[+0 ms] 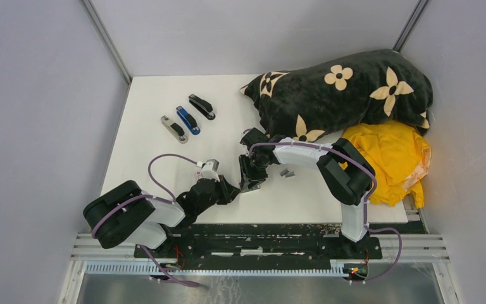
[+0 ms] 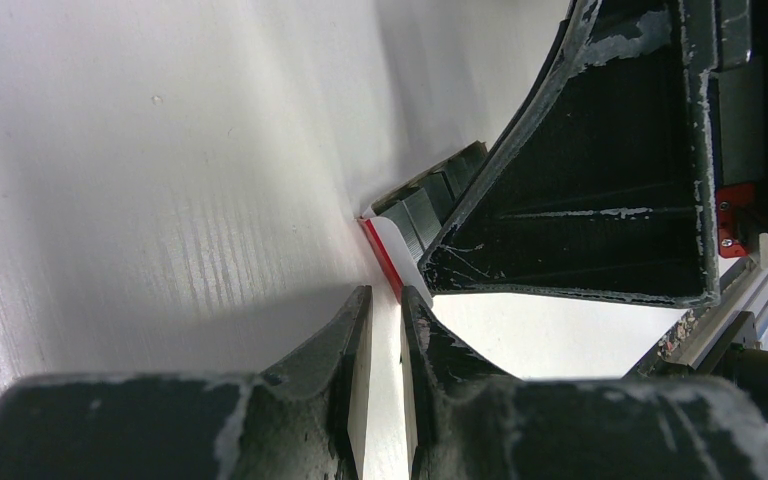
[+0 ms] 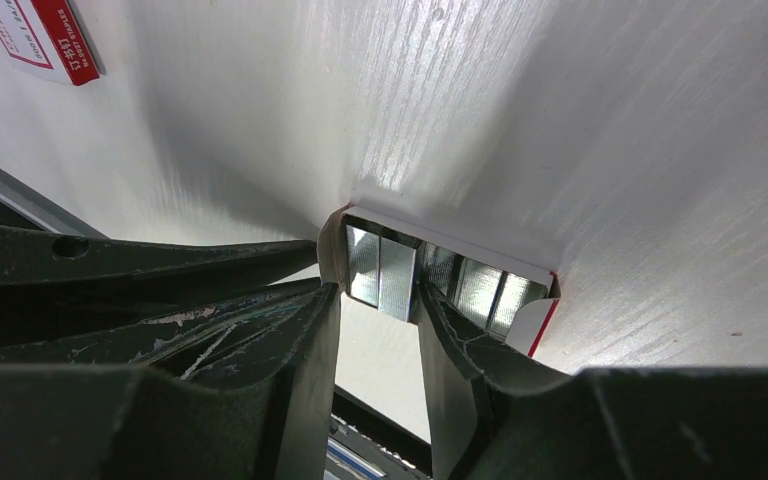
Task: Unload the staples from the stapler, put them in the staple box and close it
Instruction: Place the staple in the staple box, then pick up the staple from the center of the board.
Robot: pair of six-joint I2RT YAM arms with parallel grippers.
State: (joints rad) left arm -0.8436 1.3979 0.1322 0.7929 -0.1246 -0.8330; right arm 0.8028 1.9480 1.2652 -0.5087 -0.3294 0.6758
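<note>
An open red-and-white cardboard box (image 3: 535, 322) lies on the white table and holds several grey staples strips (image 3: 475, 285). My right gripper (image 3: 378, 292) points down into it, its fingers part open on either side of one pair of strips (image 3: 382, 268). In the left wrist view my left gripper (image 2: 385, 292) is pinched to a narrow slit, and the box's red-and-white edge (image 2: 388, 252) runs in between its tips. Two loose staple strips (image 1: 286, 172) lie on the table right of the grippers. Three staplers, black (image 1: 201, 106), blue (image 1: 188, 120) and grey (image 1: 173, 128), lie at the far left, away from both grippers.
A second red-and-white box piece (image 3: 45, 40) lies flat a short way off. A dark flowered blanket (image 1: 348, 88) and a yellow cloth (image 1: 389, 155) fill the back right of the table (image 1: 145, 152). The right gripper's black body (image 2: 600, 170) stands close in front of the left fingers.
</note>
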